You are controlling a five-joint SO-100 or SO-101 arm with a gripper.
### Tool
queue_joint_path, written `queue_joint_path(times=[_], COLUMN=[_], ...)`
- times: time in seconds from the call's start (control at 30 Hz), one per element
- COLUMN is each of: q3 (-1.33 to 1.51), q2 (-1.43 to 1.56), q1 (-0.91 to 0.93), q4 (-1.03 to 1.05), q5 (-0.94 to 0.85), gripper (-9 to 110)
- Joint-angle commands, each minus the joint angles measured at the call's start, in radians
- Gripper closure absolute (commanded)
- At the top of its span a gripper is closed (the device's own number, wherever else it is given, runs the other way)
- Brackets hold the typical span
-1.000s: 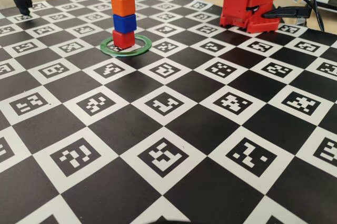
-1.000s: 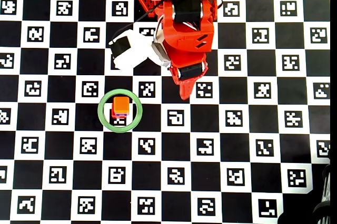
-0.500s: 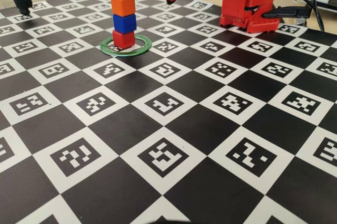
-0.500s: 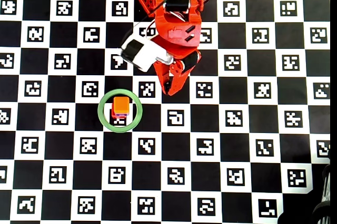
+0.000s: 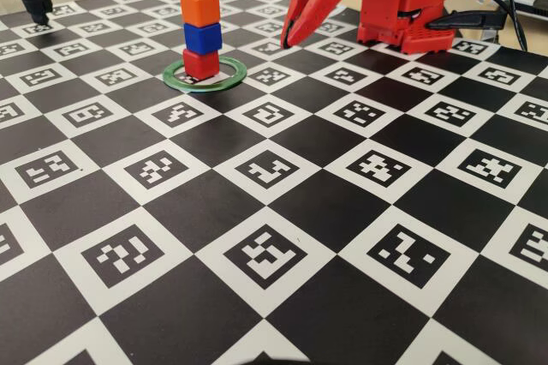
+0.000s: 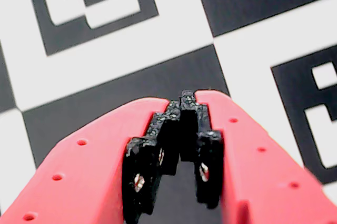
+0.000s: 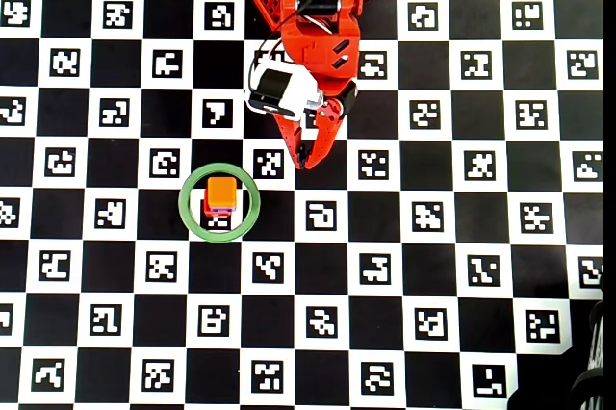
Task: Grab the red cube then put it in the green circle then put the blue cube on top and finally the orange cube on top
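Three matte cubes stack squarely inside the flat green circle (image 5: 205,74); pincer (image 5: 285,42) clenched, empty.

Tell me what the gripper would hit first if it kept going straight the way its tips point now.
Most likely the checkerboard table itself. The gripper points steeply down, jaws shut and empty, with only board beneath it in the wrist view. The cube stack stands off to its side, apparently outside that line.

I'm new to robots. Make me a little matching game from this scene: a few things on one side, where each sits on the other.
Things:
1. orange cube
2. blue cube
3. red cube
4. gripper

Places:
A. bottom of the stack, inside the green circle
B. middle of the stack
C. right of the stack in the fixed view, shut and empty
D. top of the stack

Pairs: 1-D, 2-B, 3-A, 4-C
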Motion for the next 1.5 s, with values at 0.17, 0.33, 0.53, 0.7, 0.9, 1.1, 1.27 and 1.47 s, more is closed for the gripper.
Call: queue_joint_path(times=[0.17, 0.33, 0.53, 0.7, 0.9, 1.1, 1.27, 1.47], q3=[0.064, 0.066, 0.066, 0.066, 0.066, 0.066, 0.066, 0.066], q2=[0.172, 0.267, 0.351, 0.351, 0.351, 0.351, 0.351, 0.351], q1=[0.043, 0.040, 0.029, 0.012, 0.026, 0.026, 0.026, 0.026], q4=[0.153, 0.374, 0.589, 0.680, 0.727, 0.729, 0.729, 0.729], q5=[-0.100, -0.126, -0.150, -0.210, -0.261, -0.262, -0.262, -0.262], gripper=[107, 107, 107, 107, 107, 107, 107, 107])
